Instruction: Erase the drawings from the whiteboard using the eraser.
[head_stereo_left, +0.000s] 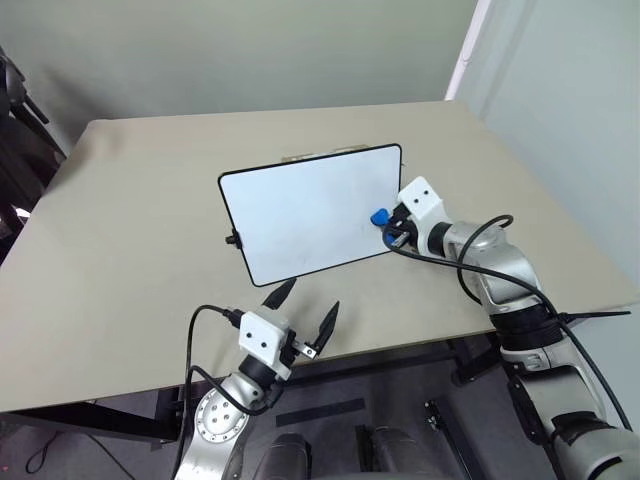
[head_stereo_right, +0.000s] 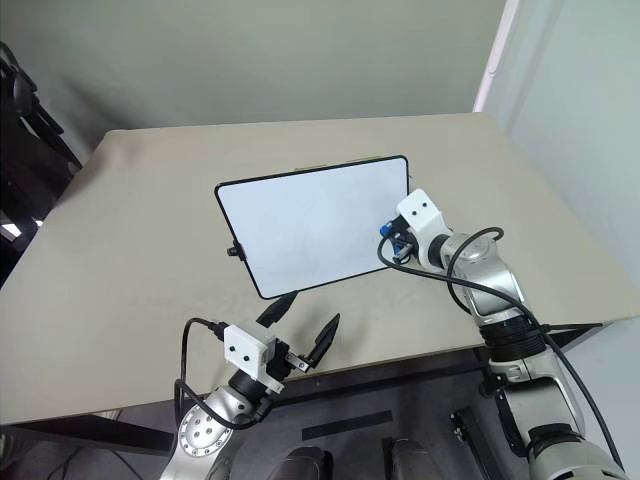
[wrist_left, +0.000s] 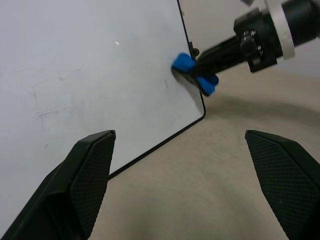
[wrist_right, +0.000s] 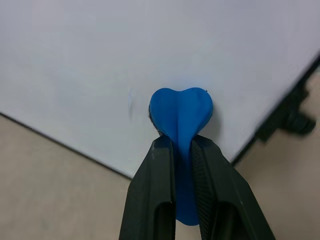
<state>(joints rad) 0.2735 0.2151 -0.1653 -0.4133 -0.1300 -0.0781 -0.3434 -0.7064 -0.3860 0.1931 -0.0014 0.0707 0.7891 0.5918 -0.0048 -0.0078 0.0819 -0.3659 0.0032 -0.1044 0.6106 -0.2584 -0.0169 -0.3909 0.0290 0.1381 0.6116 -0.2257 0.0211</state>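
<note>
The whiteboard (head_stereo_left: 300, 215), white with a thin black rim, stands propped and tilted on the tan table (head_stereo_left: 130, 240). My right gripper (head_stereo_left: 386, 226) is shut on the blue eraser (head_stereo_left: 378, 216) and presses it against the board's face near its lower right corner. In the right wrist view the eraser (wrist_right: 181, 112) bulges between the fingers, and a faint thin stroke of the drawings (wrist_right: 130, 100) shows just beside it. My left gripper (head_stereo_left: 308, 305) hangs open and holds nothing, in front of the board's lower edge near the table's front.
A small black knob (head_stereo_left: 234, 240) sticks out of the board's left side. The table's right edge runs close to my right arm. Dark equipment (head_stereo_left: 15, 120) stands off the table at the far left, and a grey wall lies behind.
</note>
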